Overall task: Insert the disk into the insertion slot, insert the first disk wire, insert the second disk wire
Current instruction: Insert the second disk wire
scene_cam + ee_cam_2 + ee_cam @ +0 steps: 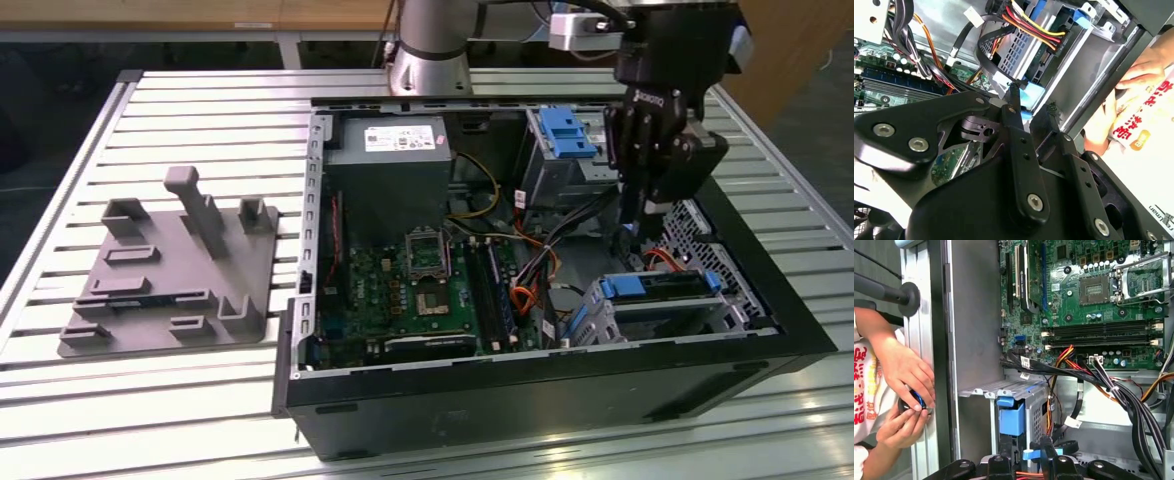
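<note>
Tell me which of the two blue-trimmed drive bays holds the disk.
The low silver insertion slot, with the blue-framed disk in it; the taller grey cage carries only a blue latch.

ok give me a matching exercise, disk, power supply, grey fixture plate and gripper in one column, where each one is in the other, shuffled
Things
1. disk
2. power supply
3. grey fixture plate
4. gripper

Places
A. on the slatted table, outside the computer case, at the exterior view's left
B. lowered inside the case, close to the disk
C. in the low silver insertion slot
D. in the case corner nearest the arm's base

Pairs: 1-C, 2-D, 3-A, 4-B
</note>
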Robot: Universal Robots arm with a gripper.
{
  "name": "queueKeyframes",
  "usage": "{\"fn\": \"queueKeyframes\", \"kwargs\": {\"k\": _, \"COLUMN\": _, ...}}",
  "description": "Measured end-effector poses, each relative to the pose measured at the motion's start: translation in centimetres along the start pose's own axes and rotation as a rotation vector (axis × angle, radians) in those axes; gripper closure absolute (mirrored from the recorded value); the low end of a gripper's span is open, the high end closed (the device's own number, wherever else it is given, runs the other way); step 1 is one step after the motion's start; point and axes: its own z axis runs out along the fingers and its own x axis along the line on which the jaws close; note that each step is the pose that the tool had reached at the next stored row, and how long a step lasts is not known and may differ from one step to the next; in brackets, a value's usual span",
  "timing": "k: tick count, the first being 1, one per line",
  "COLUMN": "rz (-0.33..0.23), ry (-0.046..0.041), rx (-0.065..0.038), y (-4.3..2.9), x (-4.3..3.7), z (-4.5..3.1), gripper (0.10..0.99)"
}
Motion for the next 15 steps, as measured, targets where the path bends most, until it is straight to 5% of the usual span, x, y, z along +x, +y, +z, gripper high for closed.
{"fn": "queueKeyframes", "kwargs": {"k": 15, "rz": -0.036, "ry": 0.0142, "rx": 0.017, "y": 0.01, "x": -0.11, "z": 0.25, "gripper": 0.729}}
